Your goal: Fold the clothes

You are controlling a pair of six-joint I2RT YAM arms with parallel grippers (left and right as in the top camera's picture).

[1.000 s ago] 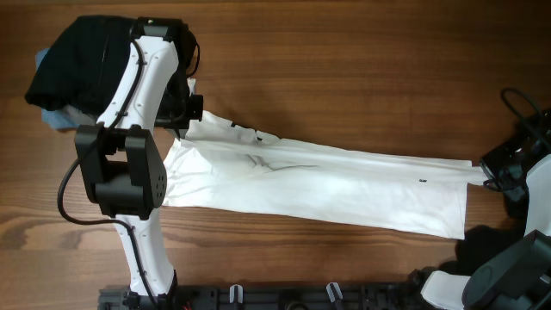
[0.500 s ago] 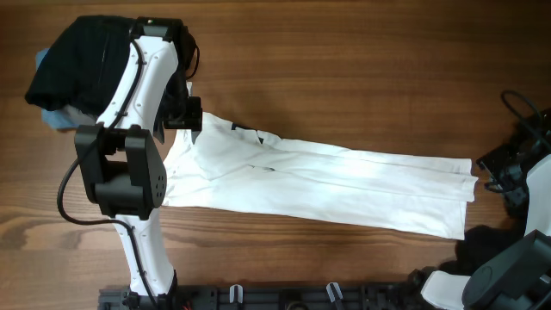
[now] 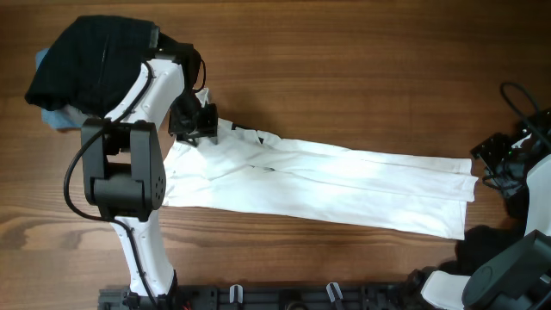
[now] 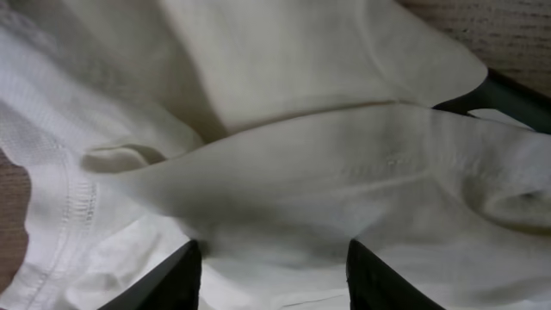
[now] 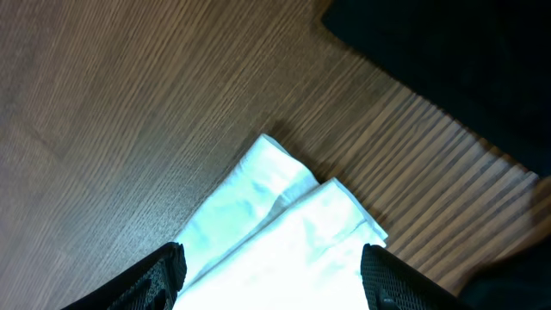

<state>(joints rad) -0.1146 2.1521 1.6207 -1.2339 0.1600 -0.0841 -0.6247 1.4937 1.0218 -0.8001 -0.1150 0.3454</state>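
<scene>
Item: white trousers, laid flat and lengthwise across the table, waist at the left, both hems at the right, one leg laid over the other.

Left claw: at the top corner of the waist. In the wrist view the claw is about half open, with bunched fabric and the stitched waistband filling the gap.

Right claw: just beyond the leg ends. In the wrist view the claw is spread and holds nothing, with the two hem corners lying under it on the wood.

Step judged in hand: taking hold of both ends for a lengthwise fold.

Handling notes: close the left on all waist layers, not the top ply alone. Bring the right down over both hems together. Keep the cloth taut between the ends, lift just clear of the wood, and lay hems on waist with edges matched.

Also present: black heap over a blue cloth, far left, well apart from the leg ends.

Not determinable: how many plies lie between the left fingers; the waist corner under the left arm; the dark shape at the upper right of the right wrist view
</scene>
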